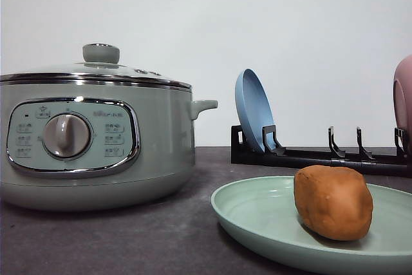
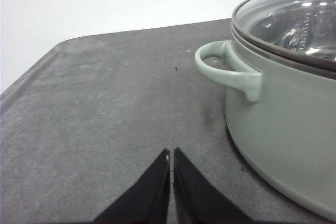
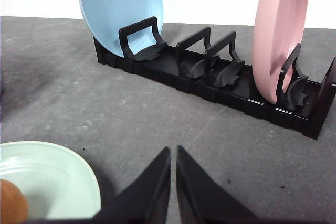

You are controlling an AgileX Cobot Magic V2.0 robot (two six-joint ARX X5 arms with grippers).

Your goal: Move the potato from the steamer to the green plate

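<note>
On green plate (image 1: 257,214), potato (image 1: 333,201) (long axis tilted), resting

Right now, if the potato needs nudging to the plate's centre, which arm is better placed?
Right. Its jaws, shut, sit beside the pale mint green plate holding the orange-brown potato. The left gripper sits by the sage-green steamer.

Open table (image 1: 129,236) between steamer (image 1: 96,146) — plate (image 1: 257,217)

Light is even and bright, coming from above. Small white glints sit on the steamer (image 1: 96,136)'s glass lid (image 2: 294,19) at the upper right of the left wrist view. The potato (image 1: 333,201) casts a soft shadow on the green plate (image 1: 257,214). Focus is fairly sharp throughout.
</note>
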